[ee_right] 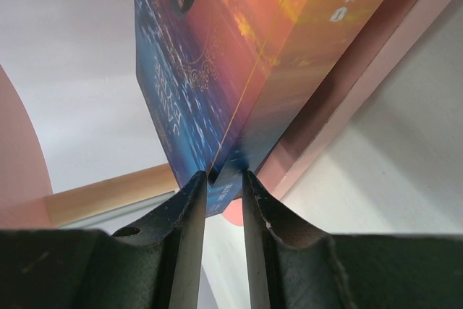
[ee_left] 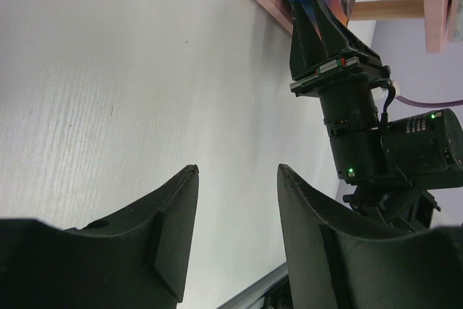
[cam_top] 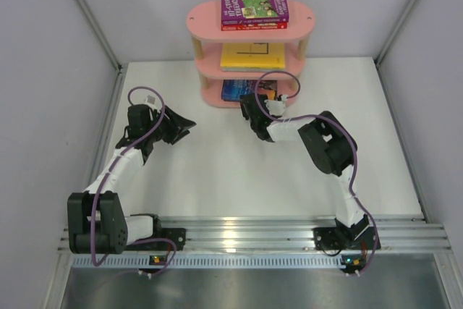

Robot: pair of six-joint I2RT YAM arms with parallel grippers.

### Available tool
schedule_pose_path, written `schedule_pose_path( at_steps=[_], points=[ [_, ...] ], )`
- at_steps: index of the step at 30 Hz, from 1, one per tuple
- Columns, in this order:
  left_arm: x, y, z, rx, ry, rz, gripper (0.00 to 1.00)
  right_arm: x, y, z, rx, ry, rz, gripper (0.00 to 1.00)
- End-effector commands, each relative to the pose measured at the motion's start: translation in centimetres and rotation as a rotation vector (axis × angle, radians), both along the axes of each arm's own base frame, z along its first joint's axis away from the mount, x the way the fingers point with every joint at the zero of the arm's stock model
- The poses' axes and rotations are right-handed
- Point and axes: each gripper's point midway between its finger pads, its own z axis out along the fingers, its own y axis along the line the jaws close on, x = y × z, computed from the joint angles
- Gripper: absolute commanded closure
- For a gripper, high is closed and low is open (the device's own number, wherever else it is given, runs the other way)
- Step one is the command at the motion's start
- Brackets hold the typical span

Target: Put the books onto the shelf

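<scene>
Far centre of table point(cam_top: 217, 179), pink shelf point(cam_top: 206, 16): purple book point(cam_top: 255, 3) on red book point(cam_top: 253, 26) top tier, yellow book point(cam_top: 252, 56) middle, blue book point(ee_right: 217, 70) bottom, near edge at board rim. Right gripper point(ee_right: 221, 177) pinched on blue book's near edge. Left gripper point(ee_left: 236, 169) open over bare table, left of shelf. Purple cover reads "STOREY TREEHOUSE", other writing unreadable

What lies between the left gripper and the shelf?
Only bare white table separates the left gripper from the shelf. The top external view shows this, and the left wrist view agrees.
</scene>
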Motion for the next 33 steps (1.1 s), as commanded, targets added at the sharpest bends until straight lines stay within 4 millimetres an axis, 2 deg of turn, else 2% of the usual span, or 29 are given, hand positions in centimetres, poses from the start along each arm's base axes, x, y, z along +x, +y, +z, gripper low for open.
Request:
schedule_pose_path(
  at_steps=[1,10,17,33],
  points=[
    [0.4,0.2,0.0,0.015,-0.024,0.001,0.47,1.9,-1.1,2.0,0.028,-0.072,-0.057,0.74],
    [0.3,0.2,0.1,0.019,-0.03,0.001,0.47,1.9,-1.8,2.2,0.034,-0.087,-0.07,0.74],
    [0.3,0.2,0.1,0.016,-0.031,-0.001,0.47,2.1,-2.0,3.1,0.031,-0.11,-0.07,0.73],
    [0.2,0.2,0.3,0.014,-0.035,0.002,0.47,0.9,-3.5,1.9,0.026,-0.062,-0.098,0.68]
  ],
)
